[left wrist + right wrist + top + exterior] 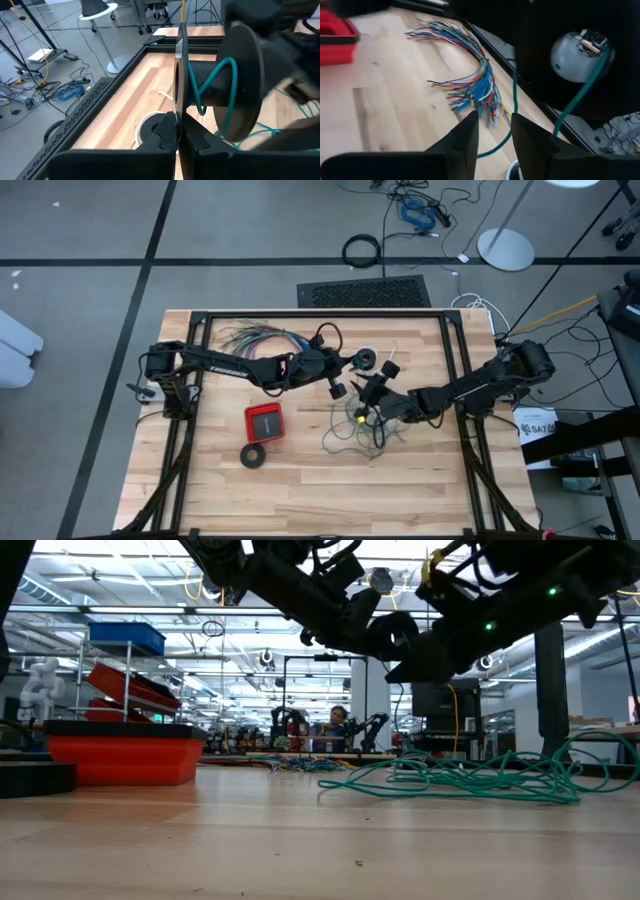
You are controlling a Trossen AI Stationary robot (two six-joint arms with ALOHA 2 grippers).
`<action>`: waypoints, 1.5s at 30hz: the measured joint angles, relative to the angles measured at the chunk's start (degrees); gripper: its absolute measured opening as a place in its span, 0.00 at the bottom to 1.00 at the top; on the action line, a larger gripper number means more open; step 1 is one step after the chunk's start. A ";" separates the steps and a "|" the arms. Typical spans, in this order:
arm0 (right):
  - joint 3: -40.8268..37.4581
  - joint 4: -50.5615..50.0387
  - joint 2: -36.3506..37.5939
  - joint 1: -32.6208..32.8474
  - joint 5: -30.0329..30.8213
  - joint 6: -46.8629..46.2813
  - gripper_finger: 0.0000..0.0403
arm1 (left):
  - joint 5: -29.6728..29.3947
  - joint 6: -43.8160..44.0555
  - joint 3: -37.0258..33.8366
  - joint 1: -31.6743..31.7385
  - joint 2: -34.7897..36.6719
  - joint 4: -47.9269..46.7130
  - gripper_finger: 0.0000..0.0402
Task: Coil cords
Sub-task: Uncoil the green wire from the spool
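Wooden planks make up the worktop [300, 480], framed by black rails, with grey floor and stray cables beyond it. On it lie a red box [265, 421], a black tape-like ring [254, 455] and, near the far edge, a fanned bundle of many-coloured wires [255, 338].

Most of the teal-green wire [352, 438] sprawls in a loose tangle on the wood just below the two arms' meeting point; one strand climbs to a black spool [220, 92], where it crosses the hub between the two flanges. A thin white cord [162, 94] rests on the wood near the far rail.

I judge the wire light and limp, springy enough to kink and snag on itself, and thin enough to slip through a slack pinch. Best hold would be on the free strand close to the spool, so tension stays short and the tangle pays out gradually.

From the left side, the left end effector [179, 131] reaches toward the middle, its fingers pressed together on the thin edge of the spool's near flange, holding the spool raised above the wood with its axis roughly level. Opposite, the right end effector [495, 131] comes in from the right side, low over the tangle; its fingers stand partly apart with the teal strand running through the gap, not visibly pinched.
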State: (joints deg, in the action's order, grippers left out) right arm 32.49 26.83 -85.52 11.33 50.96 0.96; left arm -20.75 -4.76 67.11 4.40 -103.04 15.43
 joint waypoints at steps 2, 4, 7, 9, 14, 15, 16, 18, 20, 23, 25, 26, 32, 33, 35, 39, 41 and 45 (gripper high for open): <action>0.00 0.00 -0.13 -0.49 -0.02 -0.35 0.25 | 0.00 0.01 0.00 -0.16 0.00 0.00 0.00; 0.00 0.00 -0.13 -0.51 0.01 -0.43 0.25 | -0.03 0.01 0.00 -0.29 0.00 -0.13 0.00; 0.00 0.04 -0.13 -0.45 -0.06 -0.44 0.25 | -0.07 0.05 0.00 -0.32 0.00 -0.23 0.00; 0.00 0.07 -0.13 -0.50 0.04 -0.47 0.25 | -0.07 0.21 0.01 -0.32 0.00 -0.21 0.00; 0.00 0.10 -0.13 -0.47 2.81 -0.71 0.25 | -0.04 1.40 0.00 -0.33 0.00 -0.18 0.00; 0.00 0.11 -0.13 -0.47 3.02 -0.71 0.25 | 0.05 1.44 0.02 -0.33 0.00 -0.18 0.00; 0.00 0.11 -0.13 -0.50 3.10 -0.72 0.25 | 0.25 1.46 0.00 -0.33 0.00 -0.20 0.00; 0.00 0.11 -0.13 -0.52 3.16 -0.72 0.25 | 0.39 1.51 0.02 -0.40 0.00 -0.27 0.00; 0.00 0.13 -0.13 -0.52 3.19 -0.81 0.25 | 0.42 1.51 0.00 -0.46 0.00 -0.36 0.00; 0.00 0.13 -0.13 -0.51 3.17 -1.80 0.25 | 0.57 1.54 0.01 -0.48 0.00 -0.88 0.00; 0.00 0.11 -0.13 -0.28 3.19 -1.80 0.25 | 0.59 1.54 0.01 -0.48 0.00 -1.62 0.00; 0.00 0.11 -0.13 -0.23 3.17 -1.80 0.25 | 0.59 1.54 0.00 -0.48 0.00 -1.71 0.00; 0.00 0.13 -0.13 -1.29 2.80 -2.14 0.25 | 0.66 1.60 0.00 -0.70 0.00 -1.68 0.00; 0.00 0.13 -0.13 -1.44 2.57 -2.50 0.25 | 0.78 1.70 0.01 -0.70 0.00 -1.63 0.00; 0.00 0.23 -0.13 -2.02 0.75 -3.14 0.25 | 0.89 1.71 0.02 -0.68 0.00 -1.63 0.00; 0.00 0.42 -0.13 -2.80 -2.73 -4.53 0.18 | 1.03 1.69 0.00 -0.70 0.00 -1.54 0.00; 0.00 0.73 -0.13 -2.83 -4.62 -4.64 0.10 | 1.07 1.69 0.02 -0.70 0.00 -1.54 0.00; 0.00 3.88 -0.15 -2.13 -7.95 -4.09 0.01 | 1.06 1.60 0.00 -0.69 0.00 -1.60 0.00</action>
State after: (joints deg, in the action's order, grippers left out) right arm 32.49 30.71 -85.67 9.19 43.01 -3.13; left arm -19.70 -3.16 67.11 3.72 -103.04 13.83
